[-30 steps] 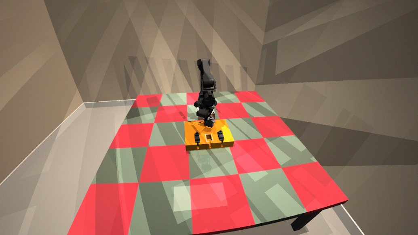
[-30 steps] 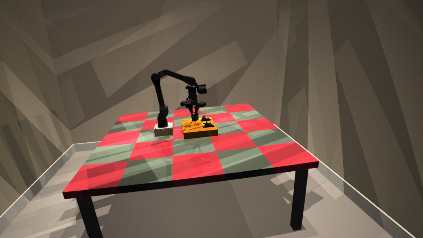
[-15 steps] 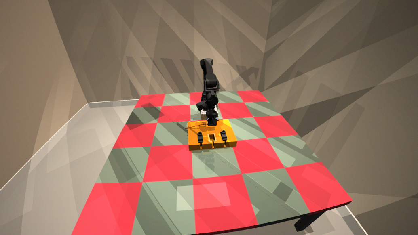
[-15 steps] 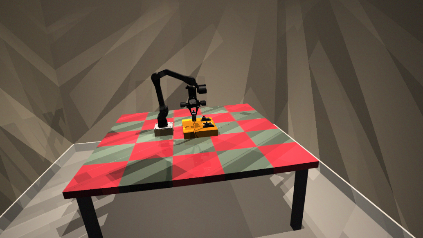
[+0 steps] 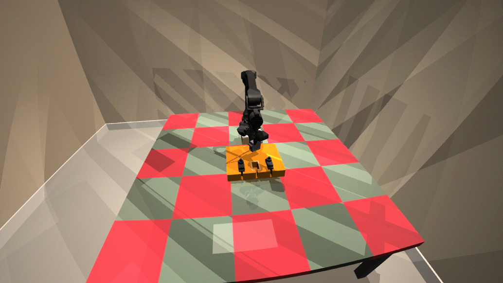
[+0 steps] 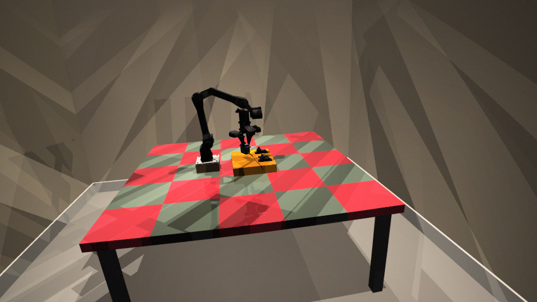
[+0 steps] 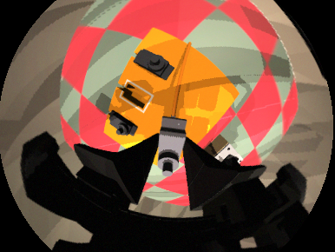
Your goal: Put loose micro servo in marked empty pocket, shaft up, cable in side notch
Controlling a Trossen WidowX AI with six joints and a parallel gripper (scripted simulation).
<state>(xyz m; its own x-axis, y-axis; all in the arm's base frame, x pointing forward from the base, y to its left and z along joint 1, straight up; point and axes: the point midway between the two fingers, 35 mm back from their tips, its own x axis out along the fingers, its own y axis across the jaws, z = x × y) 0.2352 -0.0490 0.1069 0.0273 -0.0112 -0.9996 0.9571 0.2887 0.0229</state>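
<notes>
Below the gripper (image 7: 168, 161) lies the orange deck (image 7: 202, 82), its marked empty pocket (image 7: 136, 96) ahead and to one side, between two seated servos. The jaws are clamped on the micro servo (image 7: 171, 144), held above the deck. It looks light, rigid and smooth-sided, so the body flanks suit gripping; its thin cable (image 7: 184, 69) trails loosely and may snag.
</notes>
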